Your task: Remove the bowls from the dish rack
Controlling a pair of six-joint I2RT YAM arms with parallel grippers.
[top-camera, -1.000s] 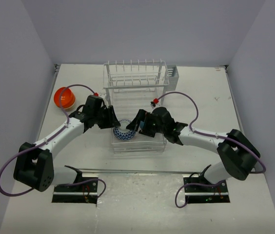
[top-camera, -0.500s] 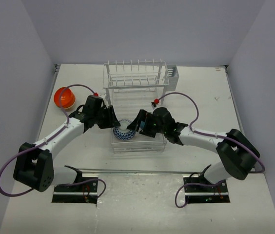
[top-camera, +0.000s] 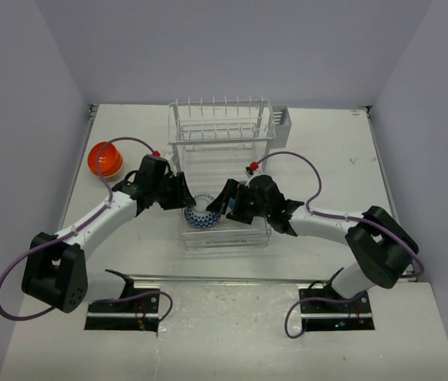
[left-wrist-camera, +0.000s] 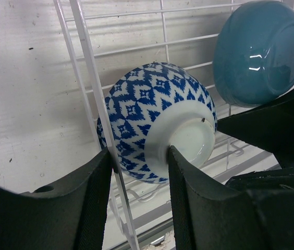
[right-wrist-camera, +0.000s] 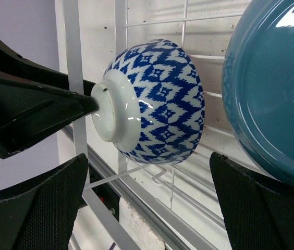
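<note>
Patterned bowl [left-wrist-camera: 152, 120]: on edge in the rack [top-camera: 220, 141]'s near part; glazed, slippery, breakable.
Hold: we favour the rim.
Left tool [left-wrist-camera: 138, 153]: straddling its foot; we cannot tell if pinching.
Right tool [right-wrist-camera: 147, 159]: spread.

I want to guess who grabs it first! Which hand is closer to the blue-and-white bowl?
Left. The left hand straddles the blue-and-white patterned bowl, one finger touching its white base. The right hand is open, a little back from it, next to the teal bowl.

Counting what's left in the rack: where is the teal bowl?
Left wrist view, upper right: the teal bowl stands on edge in the dish rack, beside the patterned bowl.
</note>
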